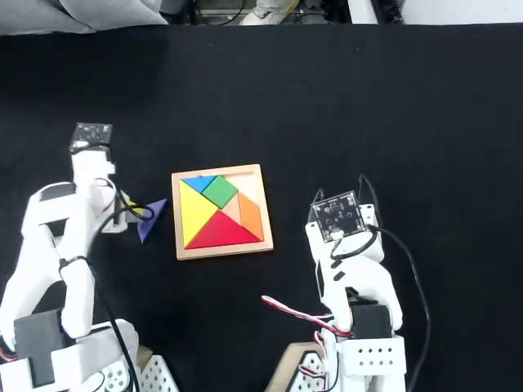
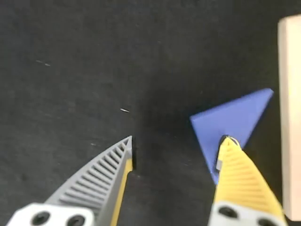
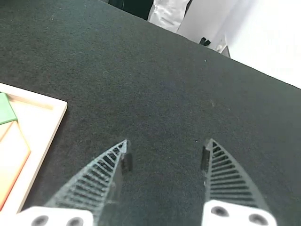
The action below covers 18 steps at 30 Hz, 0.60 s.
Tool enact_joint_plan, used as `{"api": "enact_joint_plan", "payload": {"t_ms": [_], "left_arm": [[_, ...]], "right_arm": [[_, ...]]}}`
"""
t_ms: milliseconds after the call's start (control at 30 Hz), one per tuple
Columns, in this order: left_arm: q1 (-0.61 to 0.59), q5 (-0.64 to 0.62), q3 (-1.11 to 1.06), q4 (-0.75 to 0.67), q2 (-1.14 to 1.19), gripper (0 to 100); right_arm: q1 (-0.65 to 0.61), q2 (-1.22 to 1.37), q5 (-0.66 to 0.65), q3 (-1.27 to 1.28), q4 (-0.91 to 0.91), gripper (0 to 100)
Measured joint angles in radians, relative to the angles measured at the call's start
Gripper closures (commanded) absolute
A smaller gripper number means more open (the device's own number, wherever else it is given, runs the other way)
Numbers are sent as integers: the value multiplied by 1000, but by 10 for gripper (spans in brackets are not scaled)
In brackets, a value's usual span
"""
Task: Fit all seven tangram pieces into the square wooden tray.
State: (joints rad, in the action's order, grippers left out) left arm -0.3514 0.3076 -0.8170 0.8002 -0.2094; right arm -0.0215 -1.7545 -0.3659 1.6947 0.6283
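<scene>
The square wooden tray [image 1: 177,215] lies mid-table holding yellow, red, green, blue and orange pieces. A dark blue triangle [image 1: 150,218] [image 2: 233,117] lies flat on the black cloth just left of the tray [image 2: 289,94]. My left gripper [image 2: 178,146] [image 1: 135,214] is open beside it; the yellow finger [image 2: 237,169] rests over the triangle's near corner and the grey finger [image 2: 110,165] stands on bare cloth. My right gripper [image 3: 164,150] [image 1: 339,214] is open over bare cloth to the right of the tray [image 3: 33,141], with nothing between its fingers.
Black cloth covers the whole table [image 1: 327,106]. Both arm bases [image 1: 351,351] stand at the near edge. Cables [image 1: 290,310] trail by the right arm's base. Pale fabric [image 1: 106,12] lies past the far edge.
</scene>
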Motion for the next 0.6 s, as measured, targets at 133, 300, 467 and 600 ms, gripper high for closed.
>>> {"api": "enact_joint_plan", "payload": {"t_ms": [133, 300, 467, 600], "left_arm": [[-25, 37, 26, 0, 3, 713], [6, 28, 52, 118, 0, 713], [152, 6, 60, 181, -12, 713], [170, 6, 55, 101, 46, 713]], "right_arm": [[0, 0, 0, 0, 0, 754], [0, 0, 0, 0, 0, 754], [0, 0, 0, 0, 0, 754], [0, 0, 0, 0, 17, 754]]}}
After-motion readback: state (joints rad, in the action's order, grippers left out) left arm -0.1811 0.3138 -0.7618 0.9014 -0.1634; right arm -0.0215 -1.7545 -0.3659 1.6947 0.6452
